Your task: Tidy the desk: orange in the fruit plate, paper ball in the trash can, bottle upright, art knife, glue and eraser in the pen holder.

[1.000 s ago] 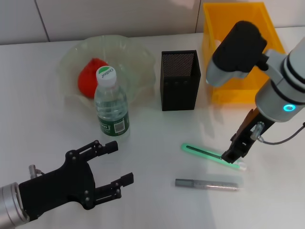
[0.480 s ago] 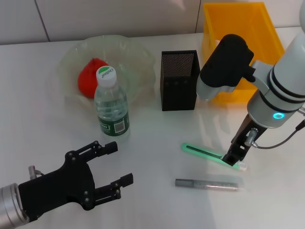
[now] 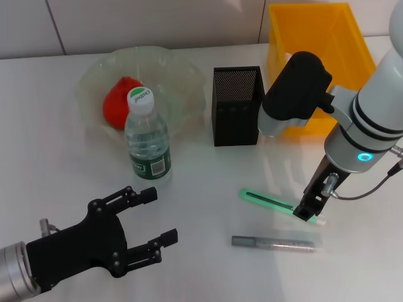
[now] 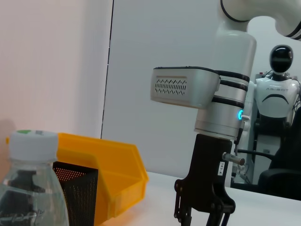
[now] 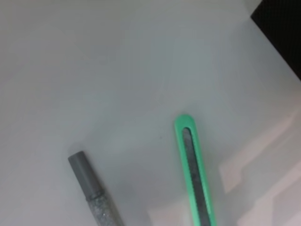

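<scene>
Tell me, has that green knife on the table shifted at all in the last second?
No. The green art knife lies at the same spot and angle below the black pen holder. Only the right gripper at its end has moved, swinging slightly towards the holder.

Bottle (image 3: 147, 139) stands before plate (image 3: 182, 69), seemingly touching.

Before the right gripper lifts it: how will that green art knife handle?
The art knife looks long, thin and flat on the table, so probably stiff, light, unlikely to roll. The right gripper sits at one end, so it may droop or pivot. Its smooth casing could slip.
</scene>
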Controlling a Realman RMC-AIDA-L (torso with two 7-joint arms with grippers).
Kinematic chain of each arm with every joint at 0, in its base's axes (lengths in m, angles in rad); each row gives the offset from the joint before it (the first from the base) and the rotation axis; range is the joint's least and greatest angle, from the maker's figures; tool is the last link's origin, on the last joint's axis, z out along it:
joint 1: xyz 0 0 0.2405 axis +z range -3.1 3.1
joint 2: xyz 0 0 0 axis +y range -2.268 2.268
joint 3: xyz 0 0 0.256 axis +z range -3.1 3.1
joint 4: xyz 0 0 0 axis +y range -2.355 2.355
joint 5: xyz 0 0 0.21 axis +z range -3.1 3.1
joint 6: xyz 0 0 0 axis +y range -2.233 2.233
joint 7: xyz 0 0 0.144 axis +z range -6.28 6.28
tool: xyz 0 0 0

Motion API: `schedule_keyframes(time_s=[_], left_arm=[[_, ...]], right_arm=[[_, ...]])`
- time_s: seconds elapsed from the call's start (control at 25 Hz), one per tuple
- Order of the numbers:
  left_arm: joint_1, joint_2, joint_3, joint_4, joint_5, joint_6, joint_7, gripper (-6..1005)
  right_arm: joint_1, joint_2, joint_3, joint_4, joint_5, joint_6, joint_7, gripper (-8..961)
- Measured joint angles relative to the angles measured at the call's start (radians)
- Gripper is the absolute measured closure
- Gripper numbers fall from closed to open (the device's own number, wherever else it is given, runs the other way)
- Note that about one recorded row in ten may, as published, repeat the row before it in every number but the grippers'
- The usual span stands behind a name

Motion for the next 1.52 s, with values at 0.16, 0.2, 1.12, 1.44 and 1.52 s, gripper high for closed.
schedule_keyframes(time_s=[0.16,0.2,1.12,1.44,1.52], left_arm=[[-0.001,0.001,0.0,0.0,0.0,0.0,0.0,219],[-0.002,0.001,0.0,0.0,0.0,0.0,0.0,219],[-0.005,0.002,0.003,0.0,0.0,0.0,-0.003,219],[-0.005,0.001,0.005,-0.002,0.0,-0.001,-0.003,219],[-0.004,0.0,0.006,-0.002,0.0,-0.001,-0.003,219]], right_arm=[[0.001,0.0,-0.03,0.002,0.001,0.009,-0.004,491],[0.002,0.0,-0.036,0.002,0.001,0.011,-0.004,493],[0.009,-0.001,-0.057,0.049,0.029,0.046,-0.01,581],[0.009,-0.001,-0.058,0.055,0.029,0.049,-0.01,616],[0.009,-0.002,-0.058,0.056,0.029,0.049,-0.014,625]])
